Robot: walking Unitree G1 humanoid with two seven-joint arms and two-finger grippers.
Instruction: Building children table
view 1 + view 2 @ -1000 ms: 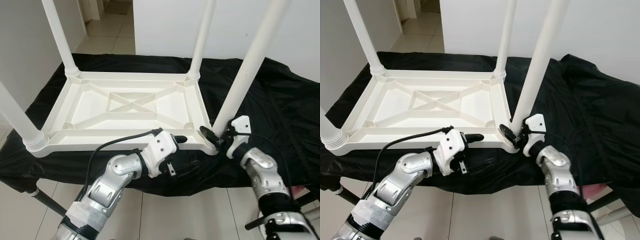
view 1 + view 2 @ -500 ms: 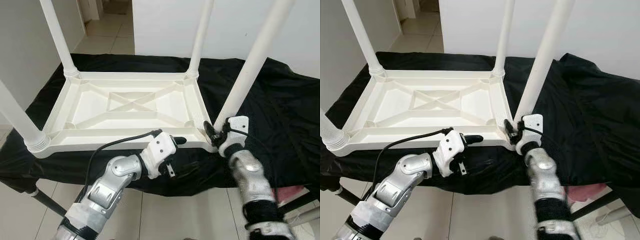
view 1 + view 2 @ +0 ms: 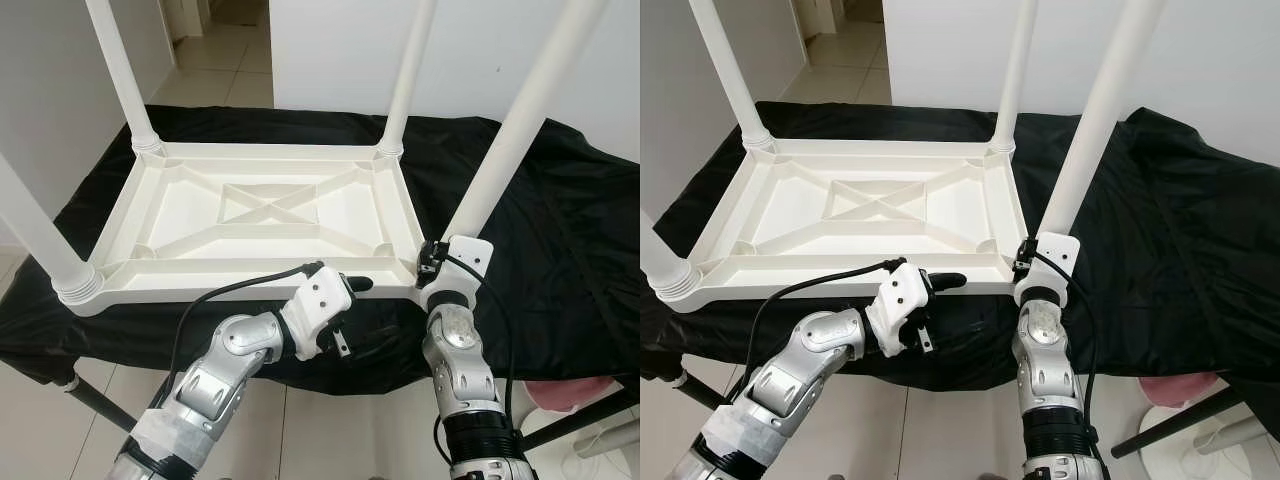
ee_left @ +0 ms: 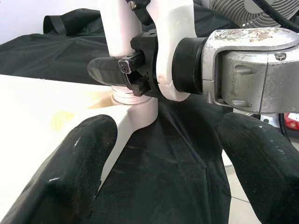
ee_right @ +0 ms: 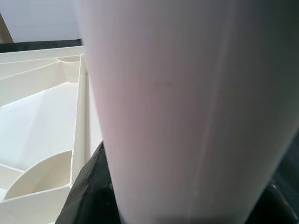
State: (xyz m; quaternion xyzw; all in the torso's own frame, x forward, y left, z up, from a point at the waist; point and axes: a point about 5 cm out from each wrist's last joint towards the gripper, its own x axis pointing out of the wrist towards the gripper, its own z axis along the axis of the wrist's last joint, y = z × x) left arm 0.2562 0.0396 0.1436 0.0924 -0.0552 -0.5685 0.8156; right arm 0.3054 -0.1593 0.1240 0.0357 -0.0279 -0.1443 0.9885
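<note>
Swung upright, right pincer [image 3: 432, 262] now pinches table leg [image 3: 520, 130]; left pincer [image 3: 352, 285] spread.

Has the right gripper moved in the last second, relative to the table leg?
Yes. The right gripper has swung round the base of the near-right table leg from its right side to the front.
</note>
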